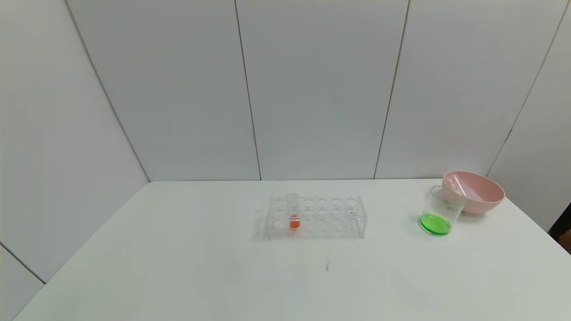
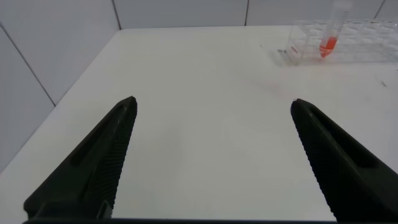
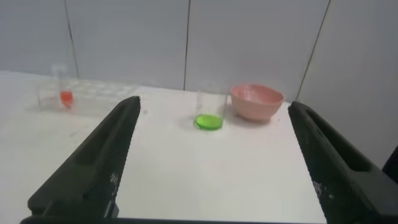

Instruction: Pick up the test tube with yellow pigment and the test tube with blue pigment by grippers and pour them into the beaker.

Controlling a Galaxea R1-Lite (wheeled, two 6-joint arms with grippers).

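The clear beaker (image 1: pixel 439 209) stands at the right of the white table and holds green liquid (image 1: pixel 435 224); it also shows in the right wrist view (image 3: pixel 210 109). No tube with yellow or blue liquid shows in any view. Slim pale shapes lie inside the pink bowl (image 1: pixel 479 196), too faint to name. Neither gripper shows in the head view. My left gripper (image 2: pixel 212 101) is open and empty over the left part of the table. My right gripper (image 3: pixel 213 102) is open and empty, well short of the beaker.
A clear many-holed tube rack (image 1: pixel 330 218) stands mid-table with one red-liquid tube (image 1: pixel 293 214) near its left end; both show in the left wrist view (image 2: pixel 360 43) (image 2: pixel 328 37). The pink bowl (image 3: pixel 256 102) sits just behind and to the right of the beaker. White walls close the back.
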